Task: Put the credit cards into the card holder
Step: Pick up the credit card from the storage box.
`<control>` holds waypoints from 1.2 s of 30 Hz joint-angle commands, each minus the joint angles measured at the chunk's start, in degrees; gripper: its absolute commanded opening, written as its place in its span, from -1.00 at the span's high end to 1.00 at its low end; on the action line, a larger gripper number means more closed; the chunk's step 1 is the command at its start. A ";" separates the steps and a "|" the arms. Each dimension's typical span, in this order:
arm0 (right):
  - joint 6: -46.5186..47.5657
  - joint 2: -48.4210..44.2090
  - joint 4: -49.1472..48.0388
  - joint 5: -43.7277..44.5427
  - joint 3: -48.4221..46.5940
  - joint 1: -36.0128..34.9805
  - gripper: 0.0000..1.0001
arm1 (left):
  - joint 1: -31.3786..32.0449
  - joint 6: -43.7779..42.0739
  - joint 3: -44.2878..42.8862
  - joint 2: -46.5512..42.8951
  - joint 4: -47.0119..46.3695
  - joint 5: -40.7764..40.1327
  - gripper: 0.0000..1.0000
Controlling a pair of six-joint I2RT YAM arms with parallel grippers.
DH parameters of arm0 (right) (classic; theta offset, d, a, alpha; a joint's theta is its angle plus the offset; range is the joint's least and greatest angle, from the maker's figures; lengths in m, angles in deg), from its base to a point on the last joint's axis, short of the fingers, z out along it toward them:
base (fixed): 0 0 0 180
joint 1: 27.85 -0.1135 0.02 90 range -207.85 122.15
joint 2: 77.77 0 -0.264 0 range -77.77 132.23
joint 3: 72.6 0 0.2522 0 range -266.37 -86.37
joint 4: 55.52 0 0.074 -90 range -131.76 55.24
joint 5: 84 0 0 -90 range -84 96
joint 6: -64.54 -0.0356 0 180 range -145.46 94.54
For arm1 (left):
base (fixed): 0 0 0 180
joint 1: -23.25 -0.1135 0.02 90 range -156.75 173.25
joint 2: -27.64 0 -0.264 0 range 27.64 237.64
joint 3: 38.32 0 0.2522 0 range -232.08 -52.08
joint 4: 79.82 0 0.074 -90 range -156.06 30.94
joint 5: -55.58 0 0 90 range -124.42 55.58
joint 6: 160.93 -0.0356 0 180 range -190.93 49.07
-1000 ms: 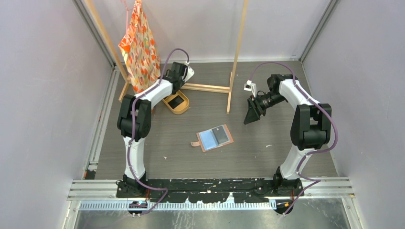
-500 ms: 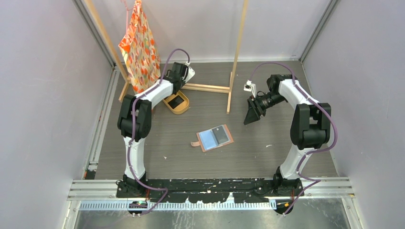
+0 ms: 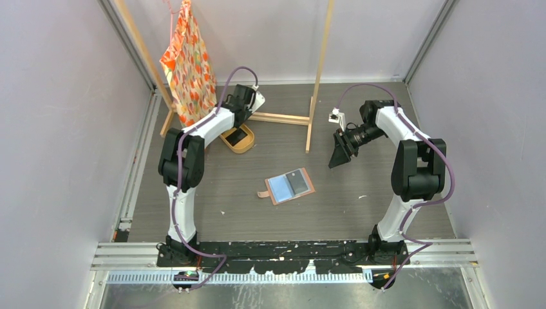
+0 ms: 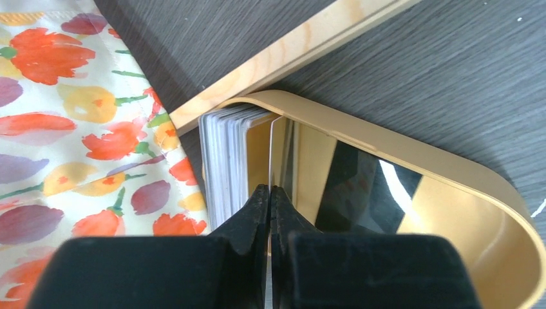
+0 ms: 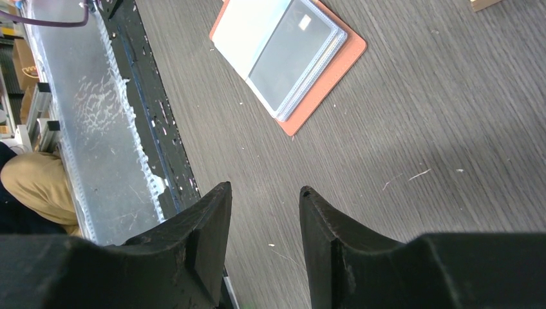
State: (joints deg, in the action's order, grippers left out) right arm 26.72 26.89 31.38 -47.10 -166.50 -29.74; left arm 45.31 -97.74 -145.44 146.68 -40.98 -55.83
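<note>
The credit cards stand on edge as a stack (image 4: 222,161) at the left end of an oval tan tray (image 4: 399,141), and a dark card (image 4: 360,193) lies flat in it. My left gripper (image 4: 270,188) reaches into that tray (image 3: 246,148) and is shut on one thin upright card (image 4: 271,148) just right of the stack. The card holder (image 3: 290,185) lies open mid-table, salmon-brown with glossy pockets (image 5: 290,58). My right gripper (image 3: 336,158) hovers open to its right, above bare table (image 5: 263,188), holding nothing.
A floral cloth bag (image 3: 187,64) hangs from a wooden frame (image 3: 319,77) at the back left; the cloth (image 4: 58,129) and a frame bar (image 4: 290,58) lie right beside the tray. Walls enclose the table on three sides.
My left gripper's jaws have closed onto the upright card in the tray. The right arm and the card holder have not moved.
</note>
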 commanded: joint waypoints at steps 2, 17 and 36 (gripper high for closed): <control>1.25 0.10 0.95 -1.57 -2.13 -0.17 0.04 | -0.36 0.42 -2.98 -2.90 0.26 0.18 0.99; 1.43 0.00 1.24 -1.48 -2.22 -0.11 0.05 | -0.36 2.00 -4.79 -3.89 4.74 4.19 0.99; 1.77 -0.08 1.62 -1.48 -2.46 -0.29 0.06 | -0.62 2.91 -2.97 -5.81 2.83 6.67 0.99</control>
State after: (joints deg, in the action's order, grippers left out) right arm 27.01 26.89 31.73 -47.10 -166.53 -29.76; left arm 45.07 -95.64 -148.00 145.24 -36.65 -51.26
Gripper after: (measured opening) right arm 0.474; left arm 0.012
